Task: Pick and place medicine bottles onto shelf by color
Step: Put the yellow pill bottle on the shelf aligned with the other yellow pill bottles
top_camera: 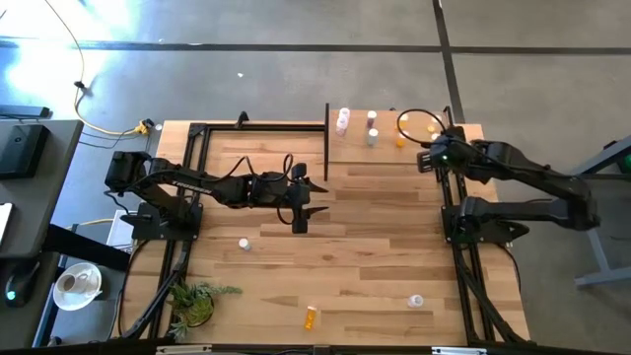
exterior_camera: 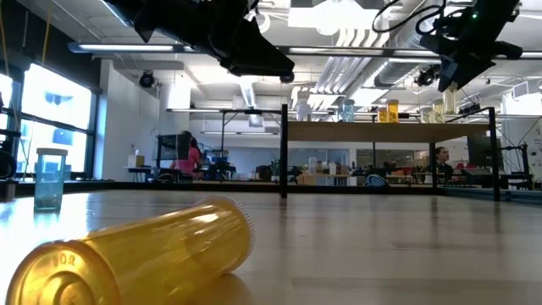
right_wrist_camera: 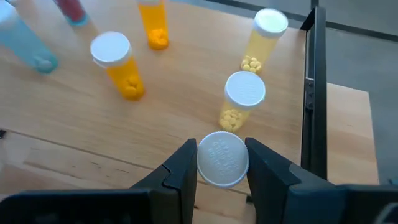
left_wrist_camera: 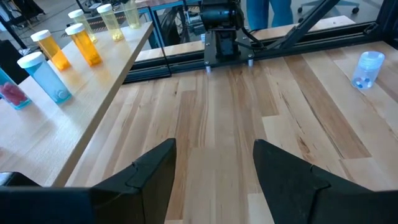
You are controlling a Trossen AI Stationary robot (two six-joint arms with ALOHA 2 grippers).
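Observation:
The shelf point(top_camera: 385, 156) stands at the table's far right. On it stand upright orange bottles point(right_wrist_camera: 118, 65), yellow bottles point(right_wrist_camera: 244, 99), a blue one point(right_wrist_camera: 25, 43) and a red one point(right_wrist_camera: 68, 9), all resting on their bases. My right gripper point(right_wrist_camera: 222, 165) is over the shelf's right end point(top_camera: 434, 156), shut on a white-capped bottle point(exterior_camera: 449, 100) with a pale yellow body. My left gripper point(left_wrist_camera: 214, 180) hangs open over the middle of the table point(top_camera: 302, 212), with only bare wood between its fingers. My right gripper pinches the bottle at its white cap point(right_wrist_camera: 206, 163), one finger on each side. The fingers point(right_wrist_camera: 180, 171) slant down from above. The bottle hangs upright below them, next to the nearer yellow bottle and, in the low view, just above the shelf board.
An orange bottle point(top_camera: 312, 317) lies on its side near the table's front edge. A clear bottle point(top_camera: 416, 301) stands front right and a teal one point(top_camera: 244, 243) left of centre. A plant point(top_camera: 197, 301) sits at the front left corner. Black posts point(right_wrist_camera: 314, 93) edge the shelf.

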